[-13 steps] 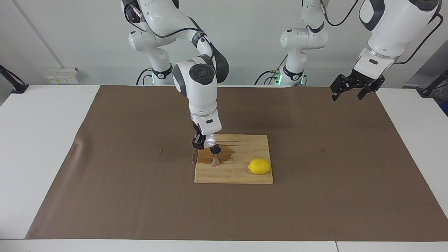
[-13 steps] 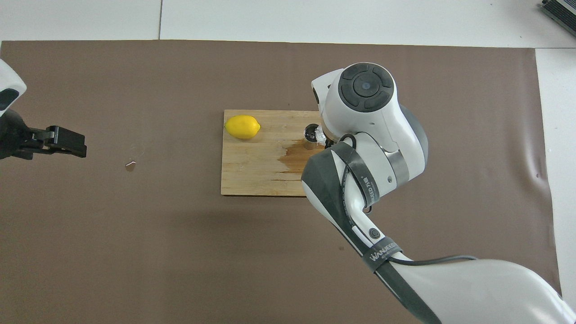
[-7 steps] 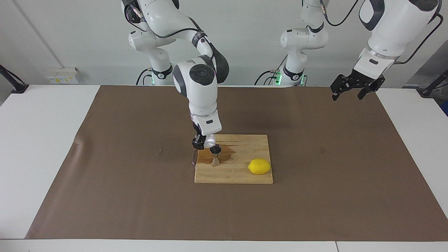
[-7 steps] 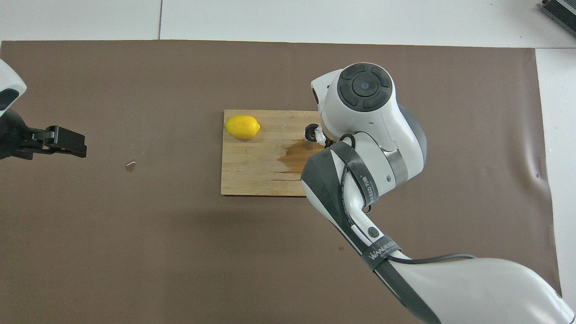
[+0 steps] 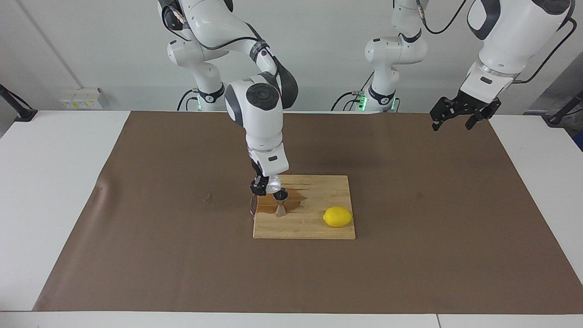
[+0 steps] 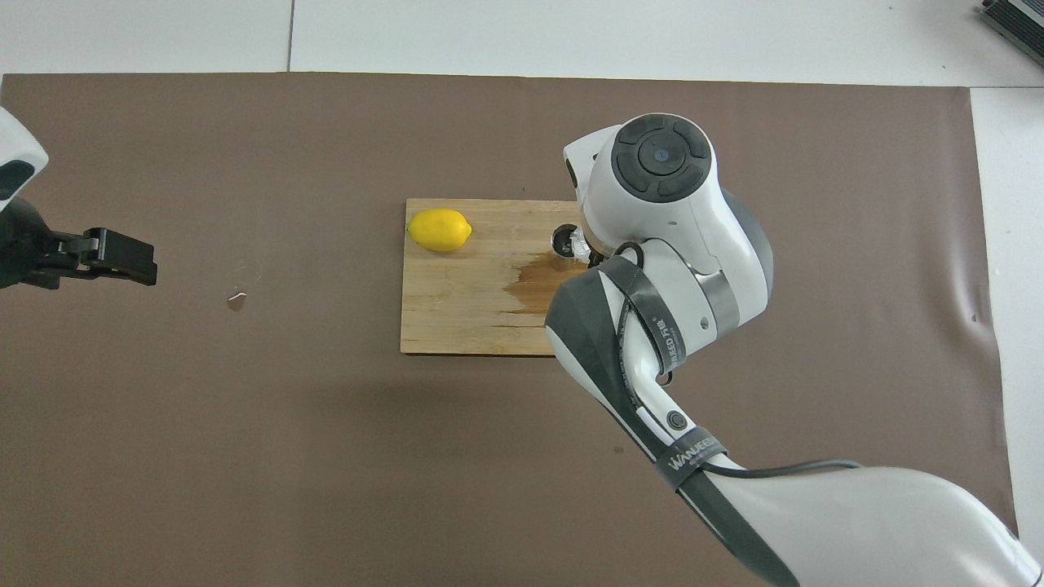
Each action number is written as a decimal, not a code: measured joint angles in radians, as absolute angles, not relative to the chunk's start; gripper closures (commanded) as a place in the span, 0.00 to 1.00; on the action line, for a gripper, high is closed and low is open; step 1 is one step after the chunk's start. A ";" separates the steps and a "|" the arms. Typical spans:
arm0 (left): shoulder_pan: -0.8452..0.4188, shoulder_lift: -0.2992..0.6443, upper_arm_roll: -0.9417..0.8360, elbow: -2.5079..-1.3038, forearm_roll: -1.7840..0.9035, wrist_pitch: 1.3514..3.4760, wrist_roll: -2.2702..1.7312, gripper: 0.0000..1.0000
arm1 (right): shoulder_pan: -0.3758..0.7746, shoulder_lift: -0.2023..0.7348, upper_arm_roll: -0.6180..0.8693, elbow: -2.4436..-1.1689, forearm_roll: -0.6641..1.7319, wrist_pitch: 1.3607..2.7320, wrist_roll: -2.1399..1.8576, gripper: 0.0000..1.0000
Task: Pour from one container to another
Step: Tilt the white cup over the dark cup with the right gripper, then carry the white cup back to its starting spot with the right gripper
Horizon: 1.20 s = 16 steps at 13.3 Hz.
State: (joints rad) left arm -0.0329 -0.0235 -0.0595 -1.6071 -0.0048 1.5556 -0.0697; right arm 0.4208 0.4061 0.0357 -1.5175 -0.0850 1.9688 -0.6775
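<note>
Cup (image 5: pixel 273 183) first: small, clear, with textured sides, it is sitting tipped in my right gripper (image 5: pixel 266 186), whose fingers are clamping it from the sides. I am holding that gripper low over the corner of the cutting board (image 5: pixel 319 228) at the right arm's end, with the cup's mouth leaning toward the steel jigger (image 5: pixel 281 203). The jigger is standing upright on the board just under and beside the cup's lip; whether the two are touching, I cannot tell. In the overhead view the jigger's round mouth (image 6: pixel 563 240) is showing just beside the cup (image 6: pixel 580 242), while the arm's wrist is covering the gripper itself.

Out from the gripper, a dark wet stain (image 5: pixel 298 197) is spreading on the wood around the jigger's foot, toward the robots' edge of the board. Farther along the board from the gripper, toward the left arm's end, a lemon (image 5: pixel 337 216) is lying well apart from the jigger. The board is resting on a brown mat (image 5: pixel 410 250) that is covering most of the white table (image 5: pixel 45 182).

My left gripper (image 5: pixel 457 119) is waiting with its fingers spread wide and nothing between them, high over the mat's edge at the left arm's end, well away from the board.
</note>
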 measured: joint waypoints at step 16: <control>-0.033 -0.023 -0.059 -1.607 -0.005 1.556 -0.070 0.00 | 0.324 0.349 0.035 -1.529 0.159 2.047 -0.896 0.55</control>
State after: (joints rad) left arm -0.0329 -0.0235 -0.0595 -1.6071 -0.0048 1.5556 -0.0697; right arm 0.3239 0.3493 0.0353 -1.5294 0.1589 2.0474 -0.8962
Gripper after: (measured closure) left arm 0.000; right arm 0.489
